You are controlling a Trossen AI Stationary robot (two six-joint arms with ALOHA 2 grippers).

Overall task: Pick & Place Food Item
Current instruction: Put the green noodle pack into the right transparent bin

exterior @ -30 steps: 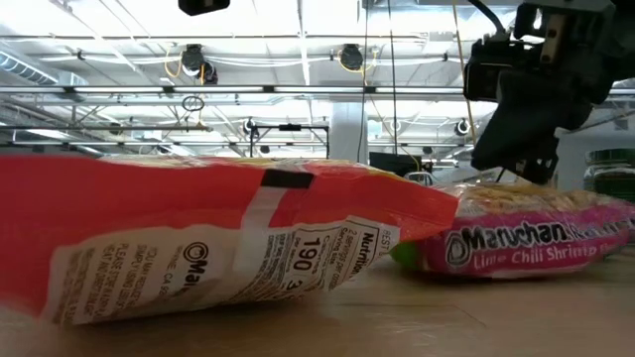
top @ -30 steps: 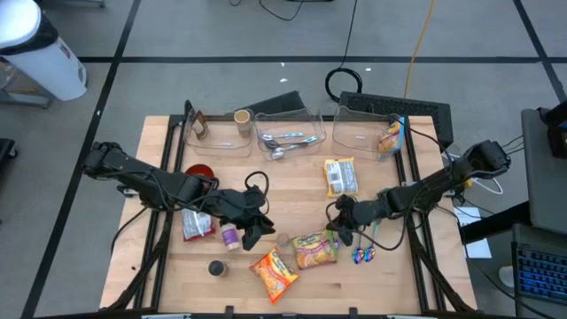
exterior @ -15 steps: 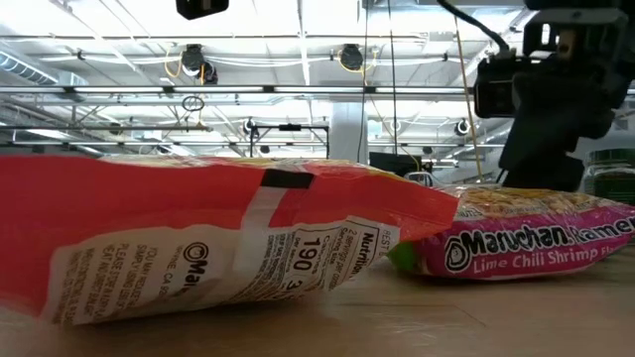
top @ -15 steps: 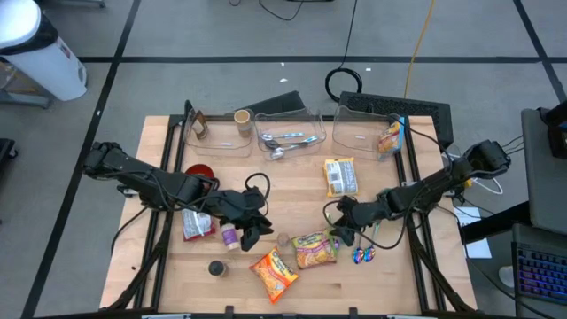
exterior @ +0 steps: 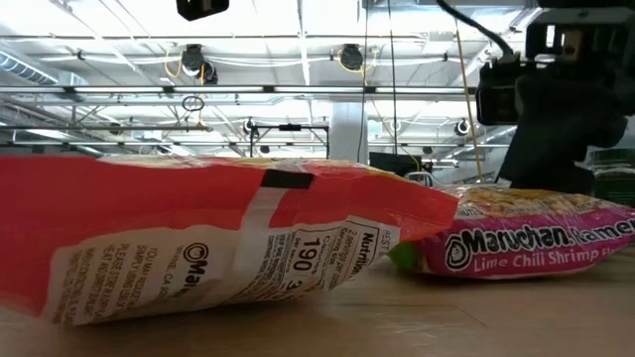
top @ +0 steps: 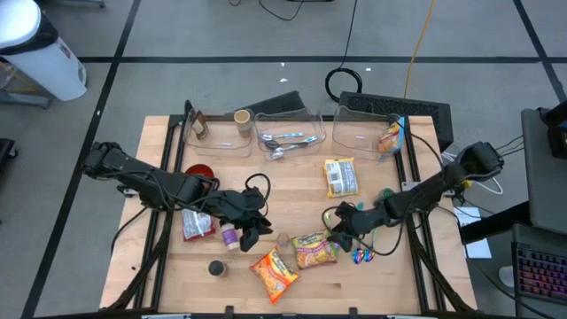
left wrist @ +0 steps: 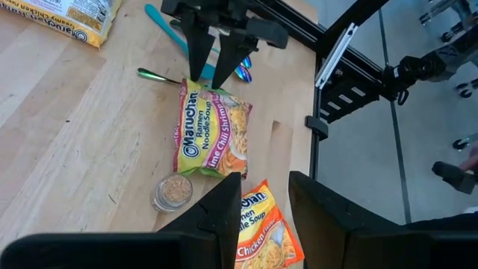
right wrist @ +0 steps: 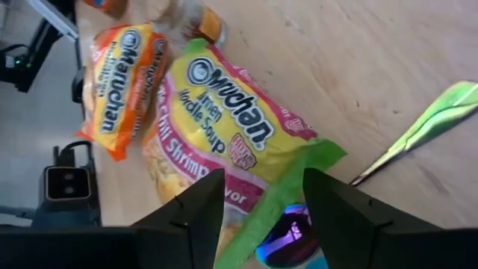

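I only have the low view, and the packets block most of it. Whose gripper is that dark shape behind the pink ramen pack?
Observer: It's the right gripper, at the green end of the lime chili shrimp pack.
Operator: Is it clamped on the pack?
Observer: No. In the right wrist view its fingers stand apart, with the pack's green edge between them.
Operator: And the left arm?
Observer: The left gripper hovers open on the pack's other side and holds nothing.
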